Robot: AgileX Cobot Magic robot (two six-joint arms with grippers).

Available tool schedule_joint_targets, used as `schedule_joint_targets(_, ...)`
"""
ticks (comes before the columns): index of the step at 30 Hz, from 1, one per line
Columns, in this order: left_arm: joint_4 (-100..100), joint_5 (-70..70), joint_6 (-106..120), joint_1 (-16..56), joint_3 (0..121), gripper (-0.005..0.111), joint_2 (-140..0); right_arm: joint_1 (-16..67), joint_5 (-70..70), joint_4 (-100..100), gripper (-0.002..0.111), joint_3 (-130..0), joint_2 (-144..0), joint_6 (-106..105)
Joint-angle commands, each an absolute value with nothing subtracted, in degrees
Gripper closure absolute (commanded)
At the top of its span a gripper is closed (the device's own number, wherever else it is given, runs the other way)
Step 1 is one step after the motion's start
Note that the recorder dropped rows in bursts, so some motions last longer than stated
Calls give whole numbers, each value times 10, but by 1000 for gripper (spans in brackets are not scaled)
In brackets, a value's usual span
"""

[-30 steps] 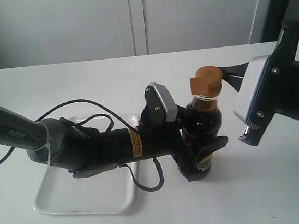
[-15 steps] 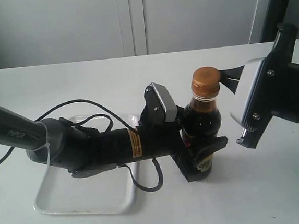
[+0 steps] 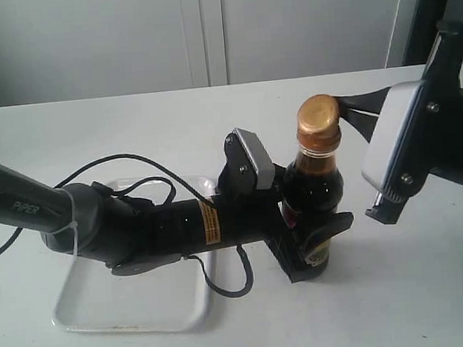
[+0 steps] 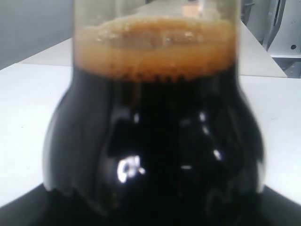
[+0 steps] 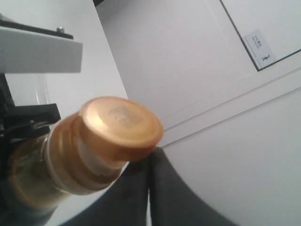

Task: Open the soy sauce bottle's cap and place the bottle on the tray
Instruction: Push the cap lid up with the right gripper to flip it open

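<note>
The soy sauce bottle [image 3: 316, 189] stands upright on the table, right of the tray [image 3: 121, 303]. My left gripper [image 3: 309, 246] is shut on its lower body, over the label. In the left wrist view the bottle [image 4: 155, 141] fills the frame, dark liquid with a foam line, and hides the fingers. The golden-brown cap [image 3: 319, 125] has its lid tilted up. In the right wrist view the lid of the cap [image 5: 120, 127] stands off its base, with white spout showing in the gap. My right gripper [image 5: 151, 162] is shut, its tips touching under the lid's edge [image 3: 341, 101].
The left arm [image 3: 139, 226] with its looping black cable lies across the white tray's back part. The right arm's white camera housing [image 3: 395, 147] hangs close to the right of the bottle. White cabinet doors stand behind the table.
My right gripper has risen slightly at the cap's right edge. The lid, flat half a second ago, is now tipped up. The bottle and left gripper have stayed put.
</note>
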State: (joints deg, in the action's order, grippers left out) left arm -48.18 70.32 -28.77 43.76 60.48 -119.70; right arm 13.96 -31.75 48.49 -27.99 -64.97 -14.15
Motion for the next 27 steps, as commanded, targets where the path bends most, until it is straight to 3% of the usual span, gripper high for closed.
schedule_joint_targets(1, -498, 700, -298, 442, 605, 107, -1195, 142, -334, 499, 108, -278, -641, -129)
schedule_joint_targets(13, -498, 700, -298, 442, 605, 107, -1195, 142, -445, 545, 108, -278, -596, -55)
schedule_joint_targets(18, -498, 700, -298, 442, 605, 107, -1195, 142, -339, 446, 108, -279, -583, -23)
schedule_joint_targets(21, -498, 700, -299, 442, 605, 107, -1195, 142, -248, 289, 108, -293, -601, -23)
schedule_joint_targets(27, -496, 700, -299, 441, 605, 107, -1195, 142, -62, 248, 108, -371, -654, 26)
